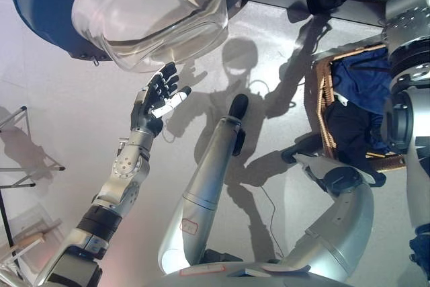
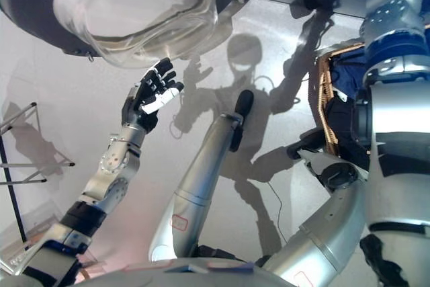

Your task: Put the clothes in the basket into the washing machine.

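Nearest the camera, the right arm bends in from the lower right and runs up past the wicker basket (image 1: pixel 324 109) on the floor at the right. Its right hand (image 2: pixel 309 147) is out of view past the top right edge, so whether its fingers are open or closed I cannot tell. Dark blue and black clothes (image 1: pixel 359 82) lie heaped inside the basket.

Farther out on the other side, the left hand (image 1: pixel 156 99) is raised with its fingers spread and relaxed, holding nothing, just below the glass bowl of the washing machine door (image 1: pixel 151 15), which hangs open at the top left.

By my reading, the right hand is far the nearer to the clothes and should take them; the carry then runs leftward across the floor toward the machine.

Any small labels are too faint to read.
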Robot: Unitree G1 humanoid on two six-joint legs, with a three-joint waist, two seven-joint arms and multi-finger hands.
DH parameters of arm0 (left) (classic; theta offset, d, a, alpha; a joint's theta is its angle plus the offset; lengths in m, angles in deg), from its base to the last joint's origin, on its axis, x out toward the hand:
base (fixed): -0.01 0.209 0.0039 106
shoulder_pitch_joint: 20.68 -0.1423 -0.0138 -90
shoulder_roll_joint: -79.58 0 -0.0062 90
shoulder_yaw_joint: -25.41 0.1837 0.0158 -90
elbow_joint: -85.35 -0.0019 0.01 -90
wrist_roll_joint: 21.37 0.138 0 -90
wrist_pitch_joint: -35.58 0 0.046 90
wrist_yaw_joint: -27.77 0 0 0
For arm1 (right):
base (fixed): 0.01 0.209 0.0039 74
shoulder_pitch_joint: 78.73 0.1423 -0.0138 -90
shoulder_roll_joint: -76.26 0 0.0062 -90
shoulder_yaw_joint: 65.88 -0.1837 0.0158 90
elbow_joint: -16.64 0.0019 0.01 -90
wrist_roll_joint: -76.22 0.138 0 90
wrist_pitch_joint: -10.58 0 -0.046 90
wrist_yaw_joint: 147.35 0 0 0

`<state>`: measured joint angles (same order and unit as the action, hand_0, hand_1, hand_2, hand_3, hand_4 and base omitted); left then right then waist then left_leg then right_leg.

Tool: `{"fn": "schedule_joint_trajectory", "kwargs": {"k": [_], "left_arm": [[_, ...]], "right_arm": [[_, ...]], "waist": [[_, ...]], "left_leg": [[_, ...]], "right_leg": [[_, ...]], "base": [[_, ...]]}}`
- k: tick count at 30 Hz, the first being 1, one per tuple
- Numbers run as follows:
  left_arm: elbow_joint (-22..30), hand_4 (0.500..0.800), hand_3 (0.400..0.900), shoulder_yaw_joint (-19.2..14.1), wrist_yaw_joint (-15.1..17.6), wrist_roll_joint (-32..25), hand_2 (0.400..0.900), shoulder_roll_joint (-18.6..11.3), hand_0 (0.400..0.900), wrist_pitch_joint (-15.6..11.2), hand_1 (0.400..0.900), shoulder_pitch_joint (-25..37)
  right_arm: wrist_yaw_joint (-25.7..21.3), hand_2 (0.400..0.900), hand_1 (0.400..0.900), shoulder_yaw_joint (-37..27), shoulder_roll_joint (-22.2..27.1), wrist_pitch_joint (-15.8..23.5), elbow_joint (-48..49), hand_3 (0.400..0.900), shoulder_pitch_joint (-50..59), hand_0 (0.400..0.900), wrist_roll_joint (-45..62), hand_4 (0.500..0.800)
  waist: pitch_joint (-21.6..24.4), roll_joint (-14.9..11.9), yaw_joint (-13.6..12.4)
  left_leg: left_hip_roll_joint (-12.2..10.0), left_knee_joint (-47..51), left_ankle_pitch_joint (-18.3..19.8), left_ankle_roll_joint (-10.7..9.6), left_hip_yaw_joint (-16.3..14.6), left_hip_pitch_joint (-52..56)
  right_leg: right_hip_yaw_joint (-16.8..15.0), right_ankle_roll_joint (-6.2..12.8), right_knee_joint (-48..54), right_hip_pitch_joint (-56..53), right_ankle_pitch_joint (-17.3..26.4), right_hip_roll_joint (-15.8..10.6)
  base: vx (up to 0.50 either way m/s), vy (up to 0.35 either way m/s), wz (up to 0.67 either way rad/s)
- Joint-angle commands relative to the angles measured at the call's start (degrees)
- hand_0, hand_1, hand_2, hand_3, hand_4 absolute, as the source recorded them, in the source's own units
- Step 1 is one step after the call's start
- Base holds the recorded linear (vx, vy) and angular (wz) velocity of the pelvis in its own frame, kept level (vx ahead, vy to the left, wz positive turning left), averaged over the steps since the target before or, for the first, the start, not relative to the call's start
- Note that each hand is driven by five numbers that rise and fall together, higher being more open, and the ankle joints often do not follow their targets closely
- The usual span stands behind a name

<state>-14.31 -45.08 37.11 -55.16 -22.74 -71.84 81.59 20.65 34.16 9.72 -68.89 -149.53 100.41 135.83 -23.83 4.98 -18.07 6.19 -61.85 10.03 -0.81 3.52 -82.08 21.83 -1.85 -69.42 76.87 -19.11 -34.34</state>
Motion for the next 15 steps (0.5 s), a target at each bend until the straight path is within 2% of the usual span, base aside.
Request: {"fn": "schedule_joint_trajectory", "kwargs": {"k": [1,15], "left_arm": [[2.48,0.800,0.900,-1.38,-0.44,-0.46,0.900,-2.13,0.900,-5.08,0.900,-5.77],[1.48,0.800,0.900,-1.57,-1.40,-1.30,0.900,-2.34,0.900,-5.08,0.900,-5.87]], "right_arm": [[2.12,0.900,0.900,5.60,1.56,6.71,6.52,0.900,1.88,0.900,0.91,0.800],[3.22,0.900,0.900,5.99,0.28,7.45,6.09,0.900,1.70,0.900,0.54,0.800]], "waist": [[8.52,0.93,0.39],[8.98,-0.01,1.56]], "left_leg": [[0.85,1.35,0.88,-0.36,1.55,-0.06],[0.30,3.69,0.21,-0.87,1.87,2.09]], "right_leg": [[-1.04,8.91,-4.26,5.74,-1.36,1.62],[0.48,8.87,-1.44,2.37,-1.17,2.23]], "base": [[0.04,-0.047,0.06],[0.01,-0.024,0.03]]}}
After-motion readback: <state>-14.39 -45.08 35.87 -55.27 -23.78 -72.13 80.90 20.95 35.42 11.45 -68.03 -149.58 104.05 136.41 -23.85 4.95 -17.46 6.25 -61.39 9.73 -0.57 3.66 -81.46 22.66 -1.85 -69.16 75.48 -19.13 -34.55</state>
